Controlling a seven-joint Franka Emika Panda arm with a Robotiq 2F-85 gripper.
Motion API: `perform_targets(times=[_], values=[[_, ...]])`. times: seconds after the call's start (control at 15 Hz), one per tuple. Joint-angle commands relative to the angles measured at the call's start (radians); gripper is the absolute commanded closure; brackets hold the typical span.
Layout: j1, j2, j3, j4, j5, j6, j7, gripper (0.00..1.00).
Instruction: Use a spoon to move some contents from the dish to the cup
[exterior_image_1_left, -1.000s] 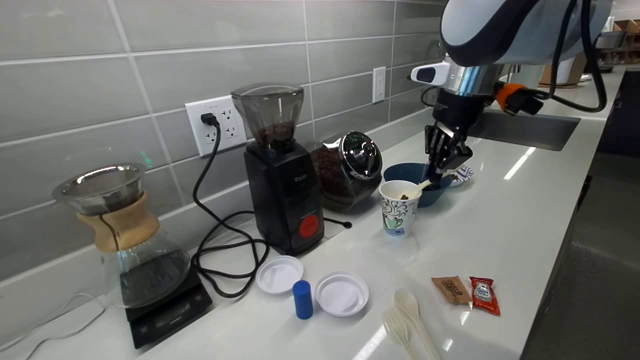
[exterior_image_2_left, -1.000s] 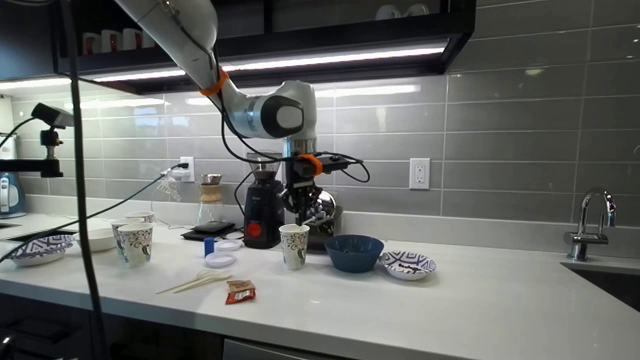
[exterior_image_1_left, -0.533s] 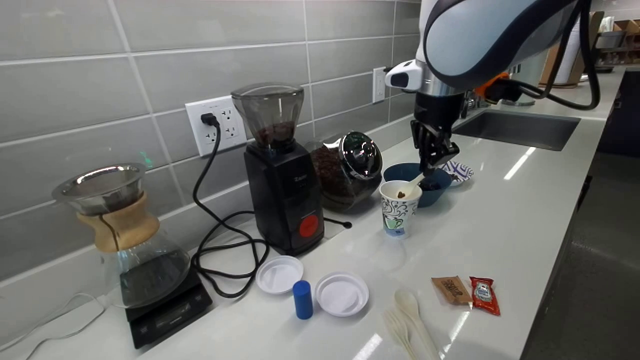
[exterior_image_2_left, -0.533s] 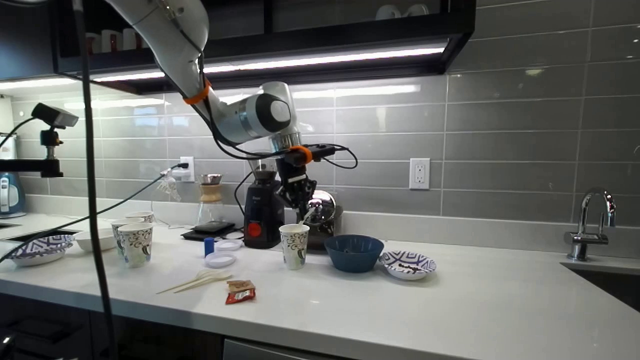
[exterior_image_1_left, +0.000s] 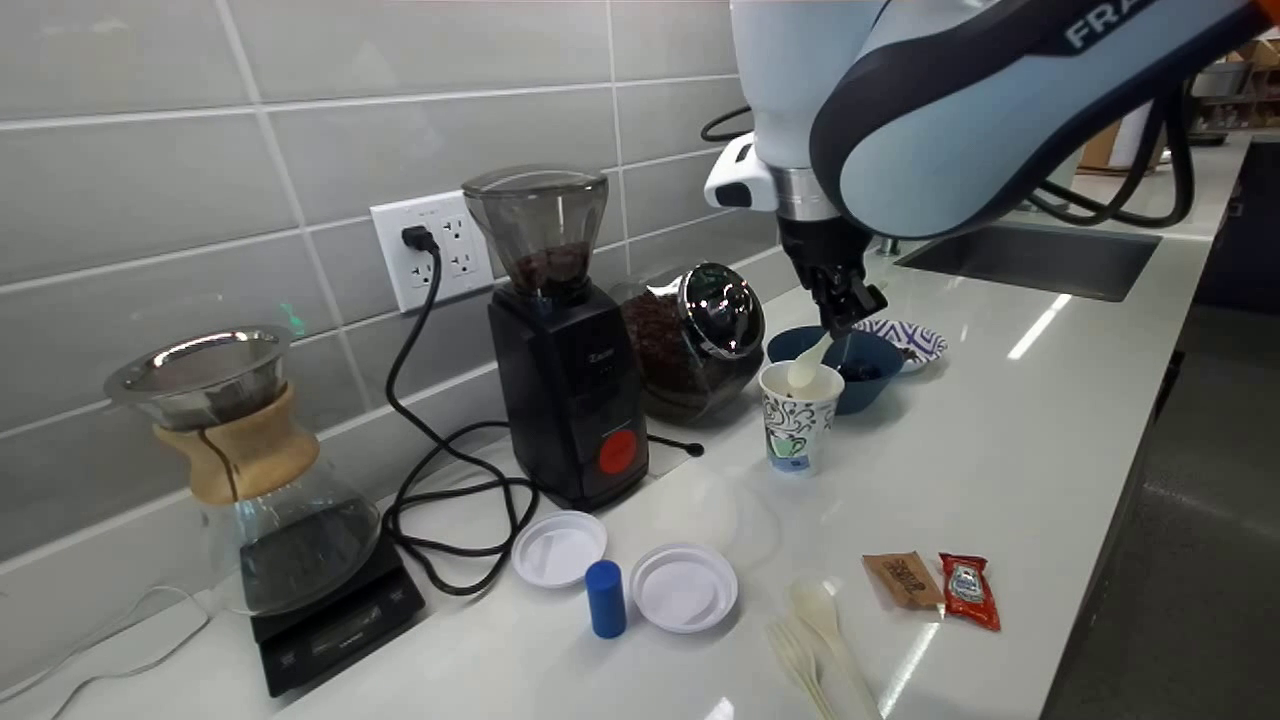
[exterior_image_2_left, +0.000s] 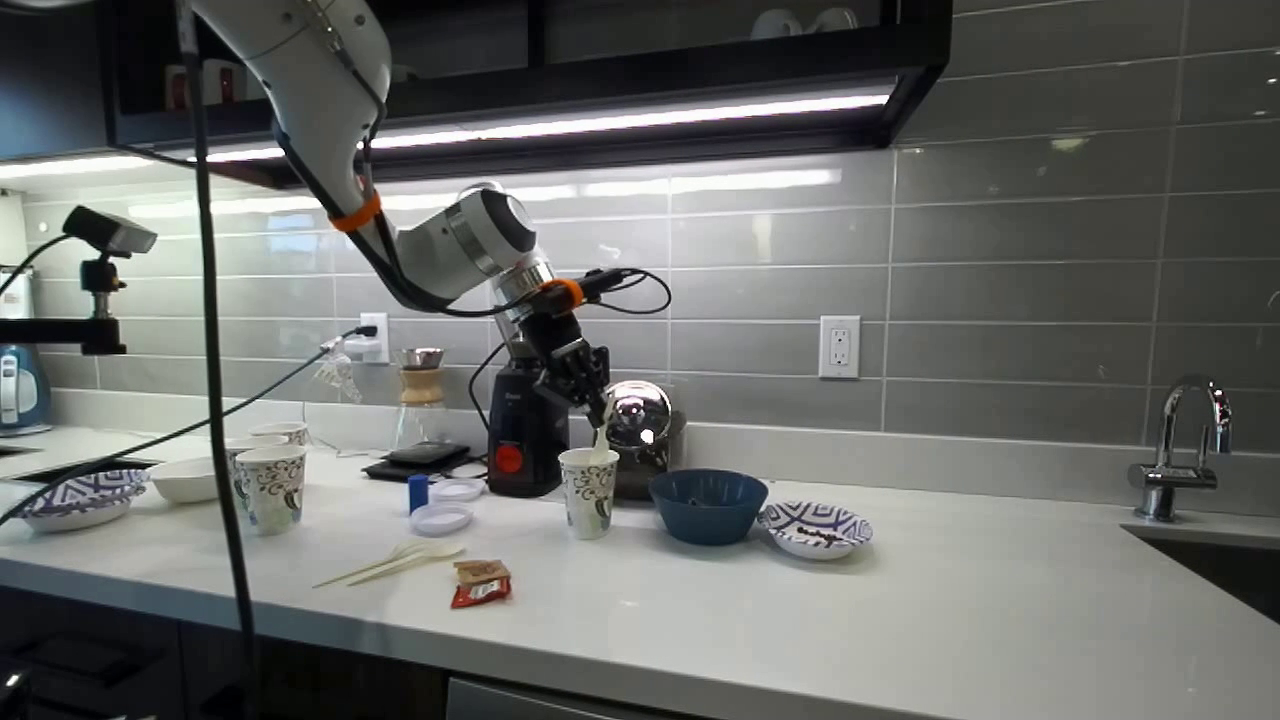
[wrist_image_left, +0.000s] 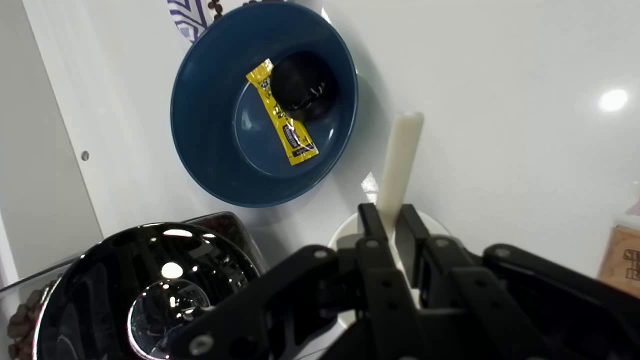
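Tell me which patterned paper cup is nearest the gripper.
The paper cup beside the blue bowl: the gripper holds the off-white spoon at this cup's mouth; three other paper cups stand farther away.

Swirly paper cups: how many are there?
4. One cup has the spoon at its mouth. On the left in an exterior view stand a front cup, a middle cup partly behind it, and a back cup. More may be hidden there.
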Motion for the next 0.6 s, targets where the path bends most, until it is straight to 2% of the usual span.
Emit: perform_targets(times=[0.0, 0.27, 0.53], values=[[0.030, 0.011, 0.019, 0.024, -0.129, -0.103, 0.098, 0.97], [0.040, 0.007, 0.050, 0.023, -0.172, -0.158, 0.120, 0.97], [0.007, -0.092, 0.056, -0.029, -0.101, -0.101, 0.121, 0.97]])
